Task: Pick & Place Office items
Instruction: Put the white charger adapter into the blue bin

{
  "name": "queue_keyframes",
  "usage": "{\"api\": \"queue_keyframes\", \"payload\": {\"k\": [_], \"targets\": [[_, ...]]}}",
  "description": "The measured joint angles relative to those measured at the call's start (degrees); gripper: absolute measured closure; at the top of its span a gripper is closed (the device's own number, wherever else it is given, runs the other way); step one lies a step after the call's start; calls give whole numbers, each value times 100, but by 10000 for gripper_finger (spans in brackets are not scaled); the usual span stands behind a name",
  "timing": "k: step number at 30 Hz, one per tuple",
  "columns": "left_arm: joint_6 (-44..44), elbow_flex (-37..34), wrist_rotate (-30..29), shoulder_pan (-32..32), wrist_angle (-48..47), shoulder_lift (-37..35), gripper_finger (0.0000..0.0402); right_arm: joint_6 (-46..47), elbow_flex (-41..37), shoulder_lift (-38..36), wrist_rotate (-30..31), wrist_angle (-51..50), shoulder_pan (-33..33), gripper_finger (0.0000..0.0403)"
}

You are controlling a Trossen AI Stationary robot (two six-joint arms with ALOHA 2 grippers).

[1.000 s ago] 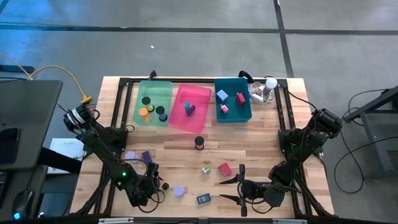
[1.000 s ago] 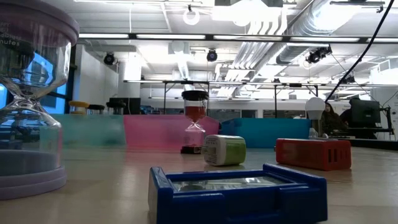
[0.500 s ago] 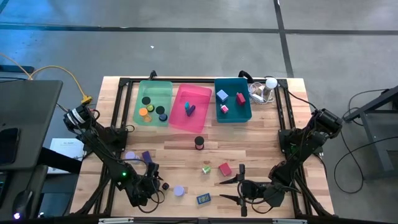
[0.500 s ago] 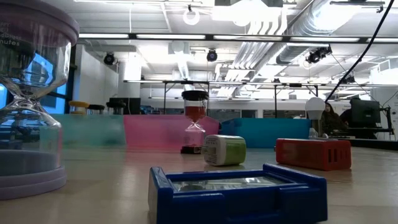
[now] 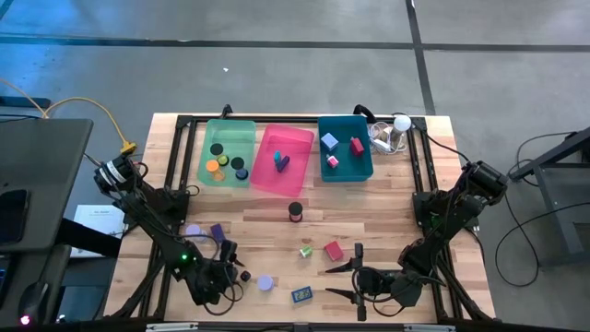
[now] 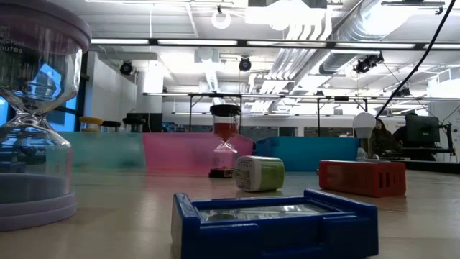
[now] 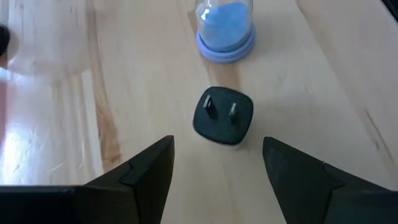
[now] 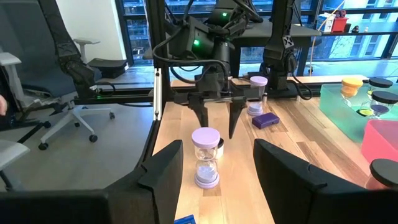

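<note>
Nothing moves: against the frames a second and half a second back, both arms and every piece sit exactly where they were. The left gripper (image 5: pixel 230 274) hangs low over the near left of the bench (image 5: pixel 387 212), jaws parted and empty, the small black plug adapter (image 7: pixel 223 115) lying on the wood just ahead of its fingertips (image 7: pixel 152 163), not touched. Just beyond that stands the lavender hourglass (image 5: pixel 265 283) with blue sand. The right gripper (image 5: pixel 343 281) waits at the near right edge, jaws likewise apart with nothing between them, pointing left across the bench towards that hourglass.

Out on the open wood: a blue flat case (image 5: pixel 301 295) near the front edge, a green-and-white block (image 5: pixel 305 250), a red block (image 5: pixel 333 250) just right of it, a red-sand hourglass with black caps (image 5: pixel 295 211) standing mid-bench, and on the left a purple block (image 5: pixel 217 231) beside a second lavender hourglass (image 5: pixel 194 231).

Along the far side, the green bin (image 5: pixel 208 168) holds black and orange round pieces, the pink bin (image 5: pixel 303 143) holds a dark blue piece, and the teal bin (image 5: pixel 366 168) holds blue, red and pink blocks. A white ball-topped gadget (image 5: pixel 400 123) sits at the far right corner.
</note>
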Motion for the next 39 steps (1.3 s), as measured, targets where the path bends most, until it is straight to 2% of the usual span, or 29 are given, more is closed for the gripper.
{"api": "queue_keyframes", "payload": {"k": [13,21,27,31,37,39], "targets": [[299,-493,56,155,1053,3,165,0,0,0,0,1,0,218],[664,-530,105,220,1805,362,165,0,0,0,0,0,0,218],[715,-530,332,362,1874,417,167,0,0,1,-2,0,0,218],[728,-530,361,374,1874,417,191,0,0,2,-19,0,0,218],[810,-530,358,374,1879,415,265,0,0,2,-35,0,0,218],[785,-530,358,373,1883,413,273,0,0,2,-35,0,0,218]]}}
